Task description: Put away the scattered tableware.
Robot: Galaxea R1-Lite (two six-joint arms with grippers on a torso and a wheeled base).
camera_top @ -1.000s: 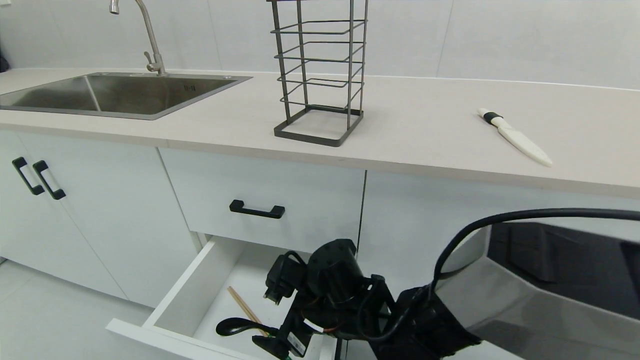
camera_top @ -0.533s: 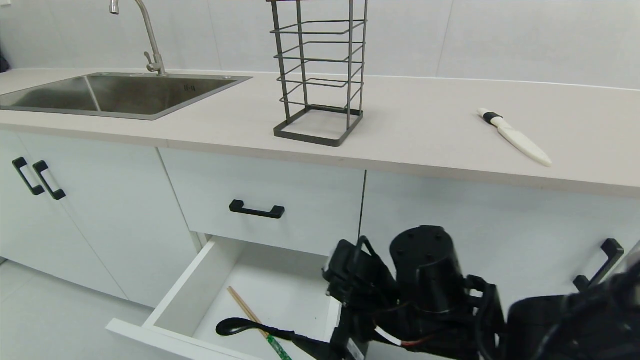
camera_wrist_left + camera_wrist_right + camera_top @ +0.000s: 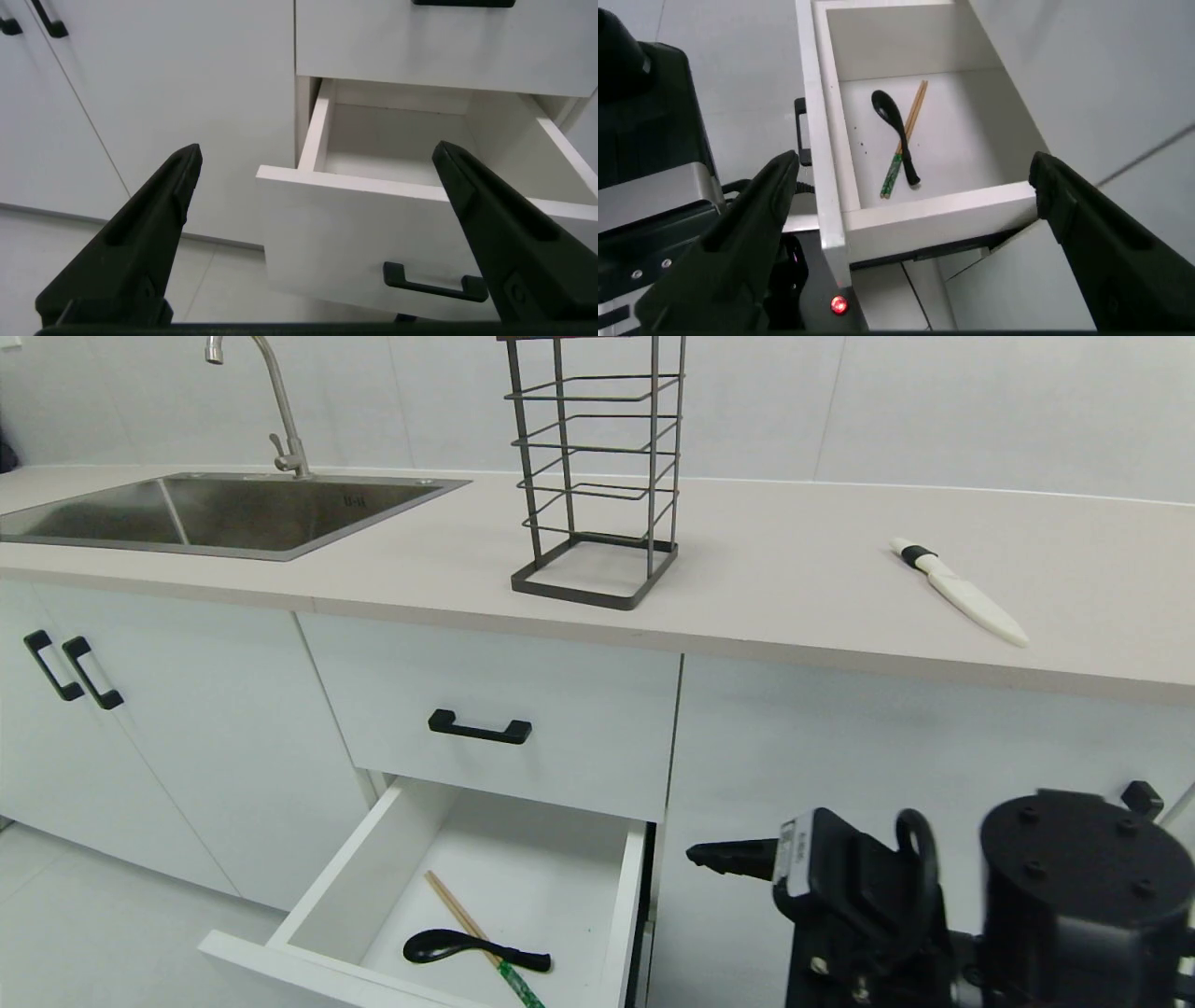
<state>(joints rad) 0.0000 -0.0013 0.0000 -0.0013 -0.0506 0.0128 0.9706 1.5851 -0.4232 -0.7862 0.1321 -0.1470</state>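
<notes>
The lower drawer (image 3: 341, 873) stands pulled out. A black spoon (image 3: 467, 947) lies in it across a pair of wooden chopsticks (image 3: 457, 913) with green ends. A white knife (image 3: 962, 593) with a black band lies on the countertop at the right. My right gripper (image 3: 733, 856) is open and holds nothing, to the right of the drawer and level with it. From its wrist I look down on the spoon (image 3: 898, 135) and chopsticks (image 3: 916, 105) between the open right gripper (image 3: 915, 163). My left gripper (image 3: 318, 154) is open and holds nothing, facing the drawer front (image 3: 374, 224) from low down.
A tall wire rack (image 3: 597, 476) stands mid-counter, and a steel sink (image 3: 224, 509) with a faucet (image 3: 271, 392) is at the left. A closed drawer with a black handle (image 3: 480, 728) sits above the open one. Cabinet doors flank both sides.
My right arm has drawn back out of the drawer and swung to the right. The black spoon it was at now lies free in the drawer beside the chopsticks.
</notes>
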